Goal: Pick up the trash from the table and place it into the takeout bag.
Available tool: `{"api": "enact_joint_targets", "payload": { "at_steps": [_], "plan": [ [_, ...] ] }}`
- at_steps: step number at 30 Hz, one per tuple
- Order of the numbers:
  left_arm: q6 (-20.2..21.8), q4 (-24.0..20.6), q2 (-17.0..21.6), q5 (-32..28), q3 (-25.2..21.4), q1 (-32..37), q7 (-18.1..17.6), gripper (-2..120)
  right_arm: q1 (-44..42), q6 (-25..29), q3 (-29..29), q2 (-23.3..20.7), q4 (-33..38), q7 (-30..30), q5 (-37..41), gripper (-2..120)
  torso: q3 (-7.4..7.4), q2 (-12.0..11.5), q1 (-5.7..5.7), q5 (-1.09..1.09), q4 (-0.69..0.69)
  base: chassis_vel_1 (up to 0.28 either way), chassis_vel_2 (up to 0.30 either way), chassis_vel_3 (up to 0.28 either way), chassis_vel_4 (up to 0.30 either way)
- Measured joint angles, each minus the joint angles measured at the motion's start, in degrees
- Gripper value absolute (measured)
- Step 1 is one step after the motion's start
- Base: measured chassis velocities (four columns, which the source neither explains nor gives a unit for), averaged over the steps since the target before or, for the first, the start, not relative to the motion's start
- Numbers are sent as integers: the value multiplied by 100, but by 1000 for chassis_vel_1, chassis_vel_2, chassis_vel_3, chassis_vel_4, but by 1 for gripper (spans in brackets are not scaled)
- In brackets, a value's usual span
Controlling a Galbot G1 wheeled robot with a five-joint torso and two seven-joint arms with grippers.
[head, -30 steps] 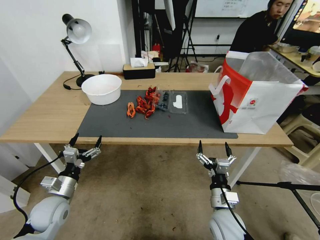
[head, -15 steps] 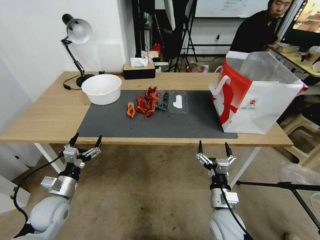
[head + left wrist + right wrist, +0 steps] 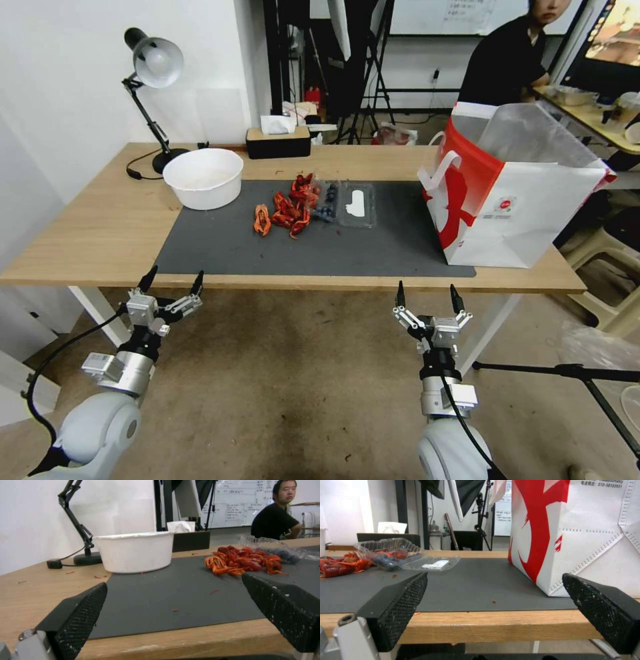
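Note:
On the dark grey mat (image 3: 267, 250) of the table (image 3: 87, 227) lies the trash: a heap of red crayfish shells (image 3: 288, 208) (image 3: 243, 561) (image 3: 340, 566), an opened clear plastic box (image 3: 347, 203) (image 3: 390, 550) with dark berries, and a white round bowl (image 3: 203, 177) (image 3: 136, 551) at the mat's far left corner. The takeout bag (image 3: 513, 193) (image 3: 580, 530) stands upright and open on the table's right end. My left gripper (image 3: 175, 275) (image 3: 173, 581) and right gripper (image 3: 427, 290) (image 3: 494, 576) hang open and empty just in front of the table's front edge.
A desk lamp (image 3: 155, 73) stands at the back left corner and a black tissue box (image 3: 278, 141) at the back edge. A black stand leg (image 3: 567, 370) crosses the floor at right, near a beige stool (image 3: 613, 267). Small crumbs dot the mat.

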Motion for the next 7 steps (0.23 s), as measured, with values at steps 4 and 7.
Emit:
{"api": "enact_joint_targets", "payload": {
  "at_steps": [4,7],
  "plan": [
    [1,0,0,0,1,0,0,100,0,0,0,0,0,0,0,100,0,0,0,0,0,0,0,0,0],
    [2,-1,0,-2,0,0,0,100,0,0,0,0,0,0,0,100,0,0,0,0,0,0,0,0,0]
  ]
}}
